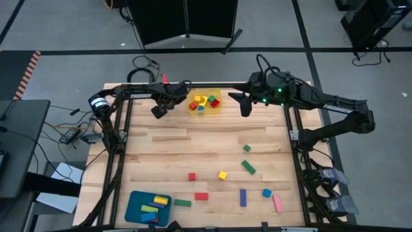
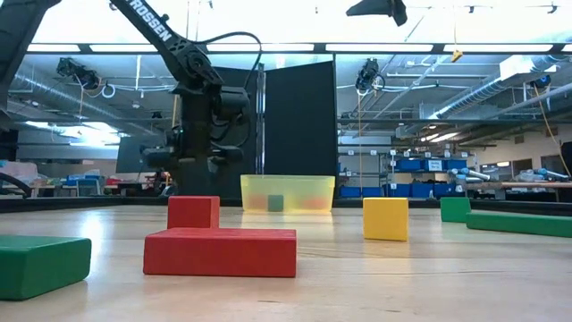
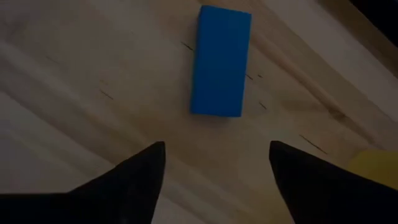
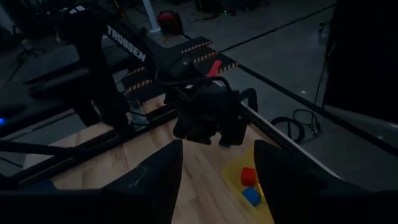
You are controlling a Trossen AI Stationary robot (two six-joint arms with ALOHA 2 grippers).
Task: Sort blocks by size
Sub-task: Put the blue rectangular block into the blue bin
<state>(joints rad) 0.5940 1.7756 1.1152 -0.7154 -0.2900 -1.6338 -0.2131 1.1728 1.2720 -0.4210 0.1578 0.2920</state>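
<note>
My left gripper (image 1: 159, 111) stands open at the table's far left, pointing steeply down, just left of the translucent yellow tray (image 1: 205, 102). In its wrist view a blue bar block (image 3: 221, 60) lies flat on the wood just ahead of the open fingers (image 3: 217, 146), untouched. The yellow tray holds several small red, yellow, green and blue blocks (image 1: 203, 102). My right gripper (image 1: 244, 106) hangs open and high, right of the tray, with nothing between its fingers (image 4: 217, 149). Loose blocks lie on the near half: red (image 1: 192, 176), yellow (image 1: 223, 174), a green bar (image 1: 248, 167), a blue bar (image 1: 243, 197).
A teal tray (image 1: 148, 206) at the near left corner holds several bars. More blocks lie near the front edge: red (image 1: 201, 196), green (image 1: 182, 202), blue (image 1: 266, 193), pink (image 1: 277, 203), and green farther back (image 1: 247, 148). Bare wood spans the table's middle.
</note>
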